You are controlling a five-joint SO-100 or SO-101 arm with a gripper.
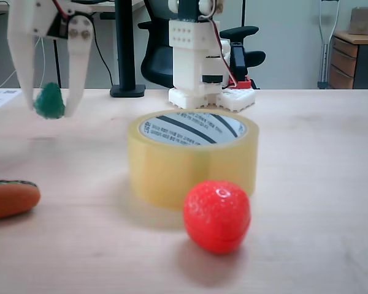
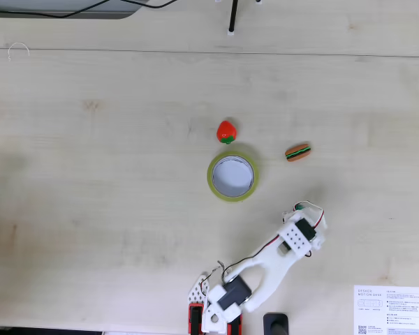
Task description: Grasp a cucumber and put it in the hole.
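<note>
In the low fixed view, my gripper (image 1: 49, 105) is closed on the cucumber (image 1: 49, 101), which sits between the two finger tips and hangs above the table (image 1: 319, 184). So the grasp is done; the carry and the drop are left. The hole (image 1: 193, 127) of the tape roll (image 1: 190, 165) is empty, to the right of the cucumber and lower.

In the fixed view from above, my gripper (image 2: 306, 206) is below and to the right of the tape roll (image 2: 232, 197), apart from it. A little green of the cucumber (image 2: 301, 206) shows at the tip.
</note>
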